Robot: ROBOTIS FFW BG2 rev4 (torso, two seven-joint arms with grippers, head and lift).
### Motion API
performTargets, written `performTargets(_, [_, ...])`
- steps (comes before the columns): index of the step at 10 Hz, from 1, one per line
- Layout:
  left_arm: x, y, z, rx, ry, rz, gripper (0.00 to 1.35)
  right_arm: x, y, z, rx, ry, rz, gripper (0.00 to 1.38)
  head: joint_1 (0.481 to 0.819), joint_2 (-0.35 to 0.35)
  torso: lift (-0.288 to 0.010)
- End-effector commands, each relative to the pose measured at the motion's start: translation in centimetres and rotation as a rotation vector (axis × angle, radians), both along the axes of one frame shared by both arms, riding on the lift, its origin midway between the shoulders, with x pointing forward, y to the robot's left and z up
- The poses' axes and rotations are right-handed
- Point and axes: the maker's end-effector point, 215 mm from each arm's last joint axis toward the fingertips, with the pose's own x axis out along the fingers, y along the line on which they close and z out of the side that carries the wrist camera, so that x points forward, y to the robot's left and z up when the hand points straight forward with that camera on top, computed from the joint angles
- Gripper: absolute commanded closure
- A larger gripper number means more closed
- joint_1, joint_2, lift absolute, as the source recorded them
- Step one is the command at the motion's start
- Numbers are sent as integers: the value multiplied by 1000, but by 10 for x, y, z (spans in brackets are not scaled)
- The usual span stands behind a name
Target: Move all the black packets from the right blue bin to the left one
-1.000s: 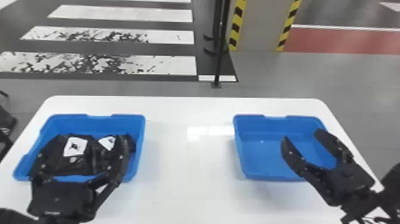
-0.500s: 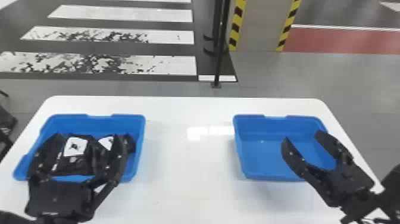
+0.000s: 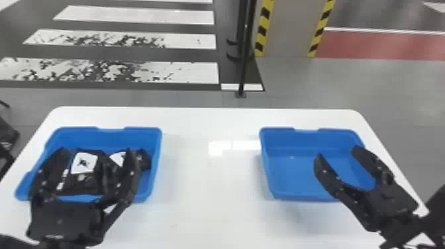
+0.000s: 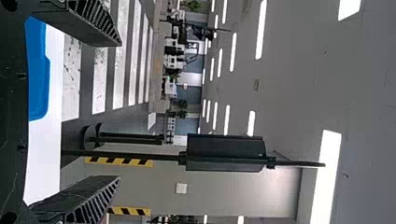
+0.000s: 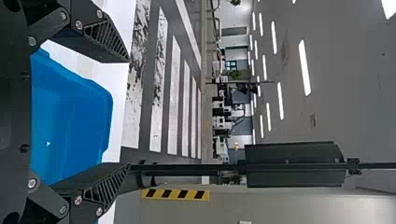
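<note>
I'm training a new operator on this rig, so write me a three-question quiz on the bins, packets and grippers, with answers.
1. True or false: black packets lie in the left blue bin.
2. The left gripper has its fingers:
A) pressed together
B) spread apart
C) clamped on the bin's rim
3. Fill in: in the head view, the right gripper overlaps the blue bin on the robot's ____ side.

Key: 1 true; 2 B; 3 right
</note>
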Motion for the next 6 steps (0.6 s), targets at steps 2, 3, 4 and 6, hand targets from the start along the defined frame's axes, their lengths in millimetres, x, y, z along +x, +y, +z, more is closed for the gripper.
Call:
performTargets(2, [0,2,0,1,0,4,4,0,1,2,-3,-4,1,252,695,-67,-140])
performTargets(3, [0,2,2,1,-5,3,4,0,1,4,-1,-7,0,252,695,-65,-140])
performTargets(4, [0,2,-1,1,3,3,4,-1,0,5,0,-9,-4,252,695,-64,-140])
performTargets(6, [0,2,0,1,0,4,4,-3,1,11,-7,-18,-9,252,695,-65,-140])
